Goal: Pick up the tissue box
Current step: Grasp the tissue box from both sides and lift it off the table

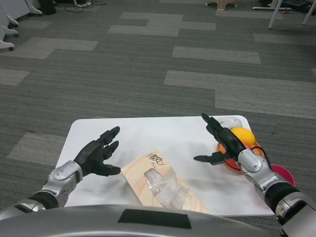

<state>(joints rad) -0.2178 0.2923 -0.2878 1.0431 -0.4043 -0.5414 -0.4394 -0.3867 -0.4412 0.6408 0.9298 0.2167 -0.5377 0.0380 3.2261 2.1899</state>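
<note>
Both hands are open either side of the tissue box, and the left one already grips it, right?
Not quite. In the head view the left hand is open beside the tissue box but grips nothing; a gap of white table shows between them. The right hand is open on the other side.

Both silver forearms come in from the bottom corners, palms facing each other. Left hand is empty, fingers spread and pointing forward. Right hand is empty too, fingers stretched forward, thumb sticking out toward the left.
</note>
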